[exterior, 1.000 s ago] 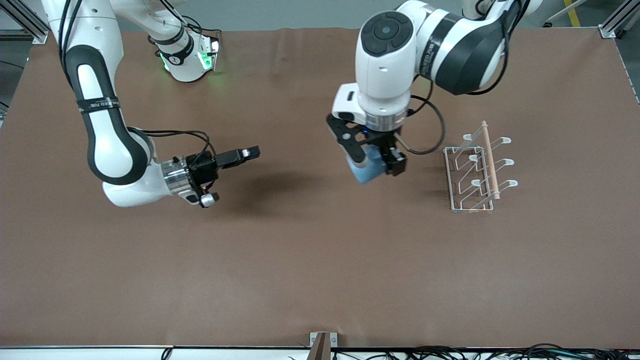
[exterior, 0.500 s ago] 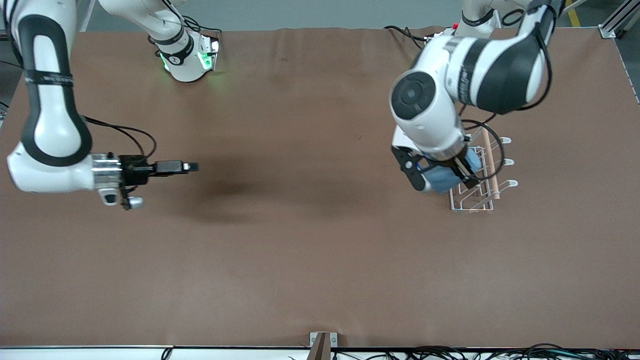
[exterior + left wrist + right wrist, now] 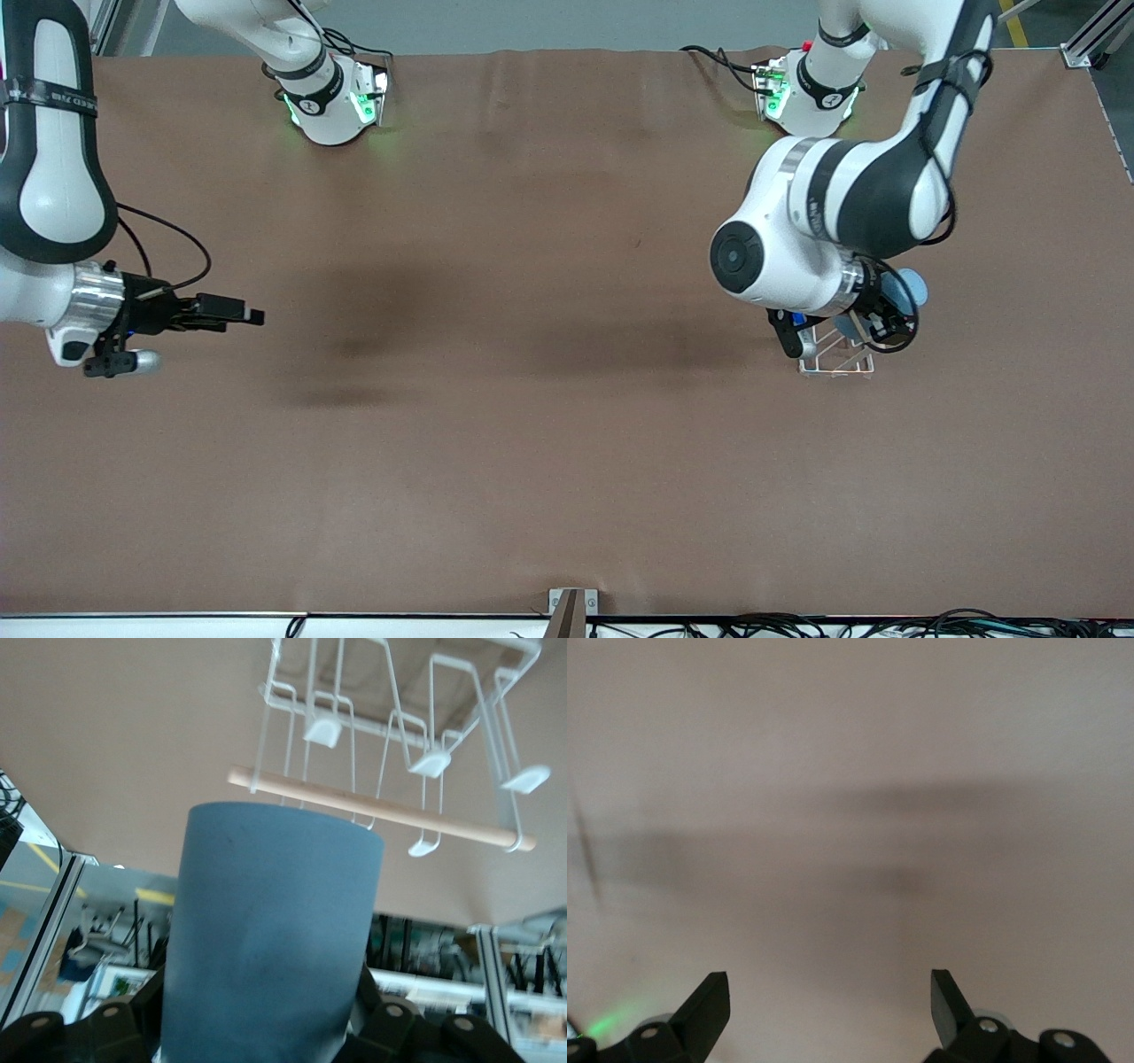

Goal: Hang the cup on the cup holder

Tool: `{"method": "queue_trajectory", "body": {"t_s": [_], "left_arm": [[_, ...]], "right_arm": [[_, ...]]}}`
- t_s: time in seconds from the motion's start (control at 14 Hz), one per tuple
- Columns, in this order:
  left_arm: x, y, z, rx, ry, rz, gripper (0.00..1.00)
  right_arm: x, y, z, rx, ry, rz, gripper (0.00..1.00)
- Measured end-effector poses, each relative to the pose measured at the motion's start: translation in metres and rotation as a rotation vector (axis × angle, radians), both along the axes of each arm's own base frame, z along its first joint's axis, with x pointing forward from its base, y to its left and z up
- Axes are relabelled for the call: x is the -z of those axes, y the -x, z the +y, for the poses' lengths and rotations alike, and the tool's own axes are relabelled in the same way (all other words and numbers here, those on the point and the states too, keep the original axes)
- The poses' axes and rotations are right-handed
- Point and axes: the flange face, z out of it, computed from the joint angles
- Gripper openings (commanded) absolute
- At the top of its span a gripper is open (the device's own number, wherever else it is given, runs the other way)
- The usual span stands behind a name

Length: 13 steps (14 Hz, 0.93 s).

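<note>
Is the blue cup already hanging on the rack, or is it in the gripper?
In the gripper. The left gripper is shut on the cup, which is over the cup holder; no prong is inside it yet.

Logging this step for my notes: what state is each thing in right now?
cup: held in the left gripper, over the cup holder, not yet on a prong.
cup holder: standing on the table, prongs bare.
left gripper: shut on the cup.
right gripper: open, empty, waiting over the table at the right arm's end.
</note>
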Motion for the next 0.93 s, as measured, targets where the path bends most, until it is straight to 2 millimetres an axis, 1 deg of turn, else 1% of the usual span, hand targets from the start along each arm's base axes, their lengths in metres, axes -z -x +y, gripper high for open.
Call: {"method": "queue_trajectory", "body": {"t_s": [0.07,0.14,0.21,0.36,0.5,0.71,0.79,0.93], "left_arm": [[0.014,0.006,-0.001,0.021,-0.038,0.022,0.27],[0.026,0.011,-0.001,0.042,-0.072,0.039,0.27],[0.037,0.016,-0.003,0.060,-0.100,0.054,0.27],[0.053,0.020,-0.005,0.090,-0.143,0.073,0.27],[0.068,0.019,-0.004,0.108,-0.176,0.086,0.27],[0.090,0.017,-0.003,0.123,-0.208,0.109,0.27],[0.097,0.018,-0.004,0.124,-0.212,0.117,0.28],[0.108,0.019,-0.005,0.130,-0.217,0.131,0.28]], "right_arm": [[-0.010,-0.003,-0.012,0.010,0.019,-0.022,1.00],[-0.022,-0.007,-0.022,0.009,0.050,-0.044,0.96],[-0.037,-0.010,-0.030,-0.003,0.098,-0.067,0.95],[-0.073,-0.017,-0.039,-0.015,0.202,-0.109,1.00],[-0.104,-0.017,-0.042,-0.014,0.264,-0.142,1.00],[-0.147,-0.003,-0.046,-0.024,0.334,-0.189,1.00],[-0.160,0.003,-0.044,-0.021,0.347,-0.195,1.00],[-0.182,0.018,-0.032,-0.010,0.366,-0.180,1.00]]}}
